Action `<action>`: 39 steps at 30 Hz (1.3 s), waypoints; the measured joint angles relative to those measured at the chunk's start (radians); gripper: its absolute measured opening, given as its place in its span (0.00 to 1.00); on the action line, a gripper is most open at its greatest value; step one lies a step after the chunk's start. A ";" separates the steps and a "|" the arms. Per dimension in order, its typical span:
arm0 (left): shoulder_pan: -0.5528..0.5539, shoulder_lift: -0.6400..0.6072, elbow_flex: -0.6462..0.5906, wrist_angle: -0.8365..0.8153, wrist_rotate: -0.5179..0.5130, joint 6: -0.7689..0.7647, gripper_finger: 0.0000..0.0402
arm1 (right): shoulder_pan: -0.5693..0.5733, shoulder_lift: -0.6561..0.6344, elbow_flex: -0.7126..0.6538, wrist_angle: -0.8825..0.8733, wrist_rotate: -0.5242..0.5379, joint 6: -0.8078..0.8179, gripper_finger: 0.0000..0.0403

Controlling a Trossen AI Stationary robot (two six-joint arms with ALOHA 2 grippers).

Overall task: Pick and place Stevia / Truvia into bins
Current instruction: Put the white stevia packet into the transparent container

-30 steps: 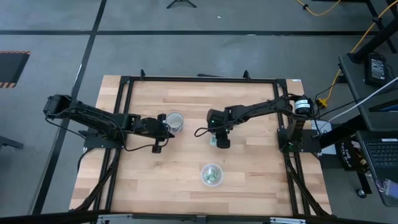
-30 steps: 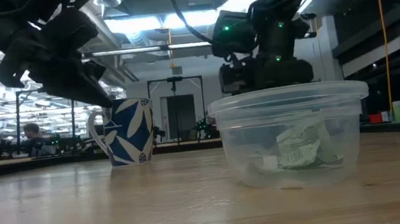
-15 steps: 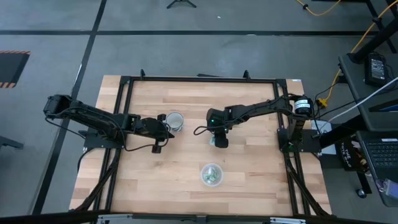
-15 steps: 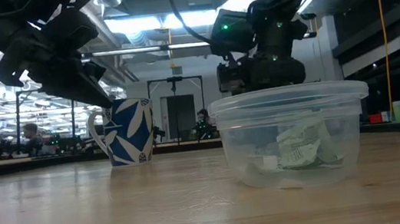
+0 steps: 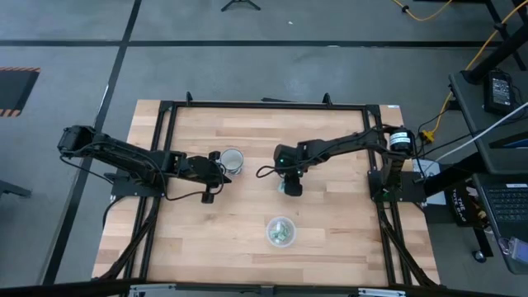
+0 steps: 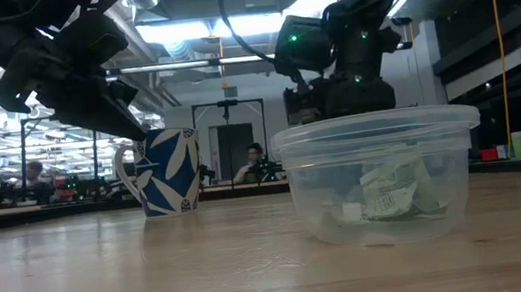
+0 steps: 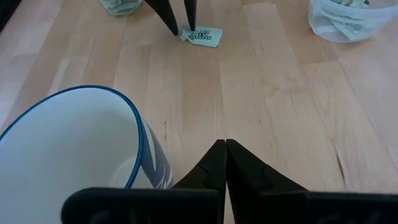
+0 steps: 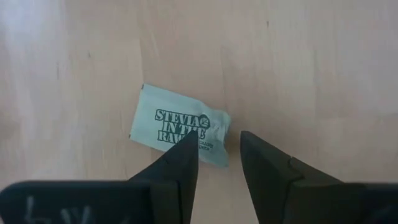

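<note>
Near the middle of the wooden table (image 5: pixel 247 239), just beyond the clear round container (image 6: pixel 382 176) as the low camera sees it: right gripper (image 8: pixel 214 144) pointing down over one Stevia sachet (image 8: pixel 179 132), fingers (image 8: pixel 180 158) partly apart, one tip over the sachet's edge, the other on bare wood beside it, nothing held. Sachet lying flat on the wood, printed side up, pale green, also showing in the left wrist view (image 7: pixel 202 37) with the two dark tips at its corner. Inside the container: several crumpled green-and-white sachets (image 6: pixel 388 193). To the left of the container and farther back: blue-and-white patterned mug (image 6: pixel 165 171), with the left gripper (image 7: pixel 224 154) just beside its rim, fingers pressed together, empty.
</note>
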 joint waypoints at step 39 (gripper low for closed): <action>0.000 0.000 0.000 0.020 0.000 0.003 0.00 | 0.004 0.030 -0.002 -0.007 0.011 -0.084 0.00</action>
